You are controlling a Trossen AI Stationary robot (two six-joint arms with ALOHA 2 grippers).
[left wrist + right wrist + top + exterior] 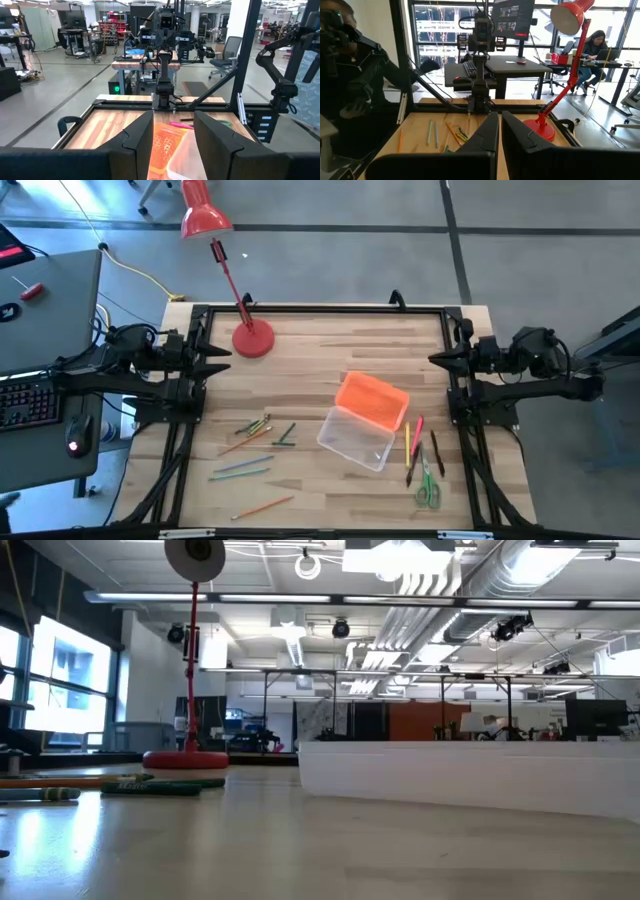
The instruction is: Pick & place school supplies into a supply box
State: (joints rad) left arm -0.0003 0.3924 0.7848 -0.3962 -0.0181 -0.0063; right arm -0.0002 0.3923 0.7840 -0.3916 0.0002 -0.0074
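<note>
Pencils (252, 448) lie scattered on the counter's (320, 350) left half; scissors (427, 489) and pens sit right of the clear supply box (356, 438), its orange lid (372, 400) leaning on its rim. Left claw (216, 360) waits spread at one edge, right claw (440, 360) pressed together opposite.

A red desk lamp (250, 338) stands on the wooden table (310, 370) (back-left corner), tilting outward.

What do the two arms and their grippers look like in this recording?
Both arms are dark, nearly black, built of chunky jointed segments, with black cables at the outer ends. The left gripper and right gripper each end in two dark, wedge-shaped fingers with flat inner faces. No markings are legible.
</note>
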